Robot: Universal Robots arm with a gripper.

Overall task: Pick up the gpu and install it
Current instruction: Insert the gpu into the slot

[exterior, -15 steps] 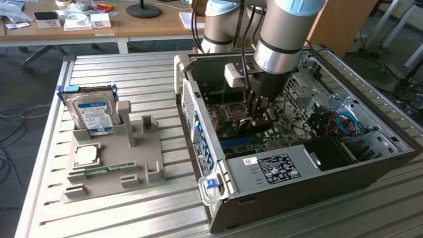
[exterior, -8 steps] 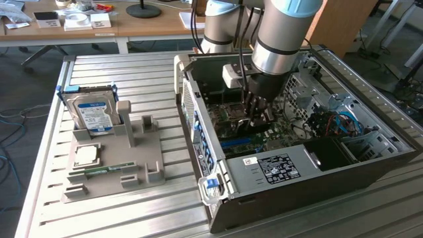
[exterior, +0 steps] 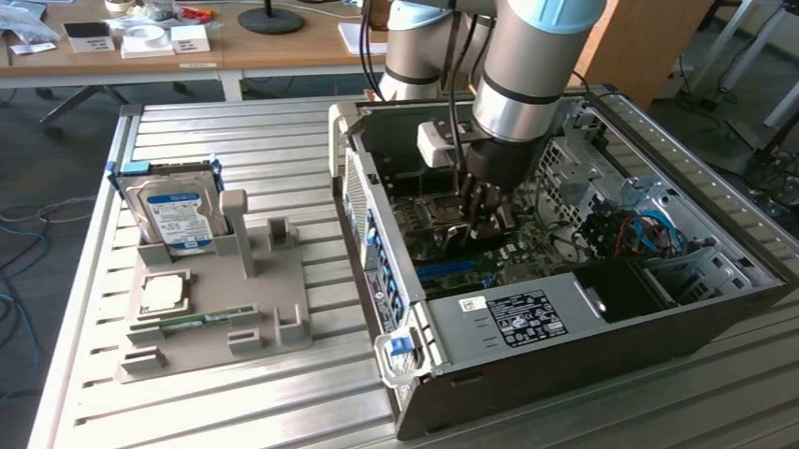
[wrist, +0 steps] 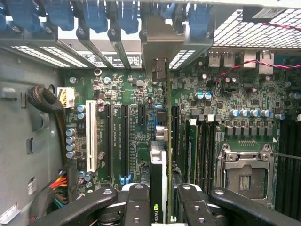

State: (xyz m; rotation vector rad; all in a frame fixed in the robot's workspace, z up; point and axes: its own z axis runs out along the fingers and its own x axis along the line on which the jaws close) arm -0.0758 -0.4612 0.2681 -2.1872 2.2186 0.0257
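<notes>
**Gripping the gpu inside the open computer case**

Exterior view: the computer case lies on its side on a slatted metal table, its open side facing up. The arm reaches straight down into it, and the gripper hangs low over the green motherboard, near the middle of the case. What it holds cannot be made out from here. Towards the exterior view's left, well apart from the case, a grey tray carries an upright blue-labelled hard drive, a CPU and a narrow RAM stick.

Wrist view: the gpu is seen edge-on, standing on its long edge over the motherboard, in the strip between the black expansion slots and the RAM slots. The two black fingers are partly closed on it, one against each face of the card. Its silver bracket at the far end meets the case's rear slot openings. Whether the card's lower edge sits in a slot cannot be told. A CPU socket lies beyond the RAM slots.
</notes>
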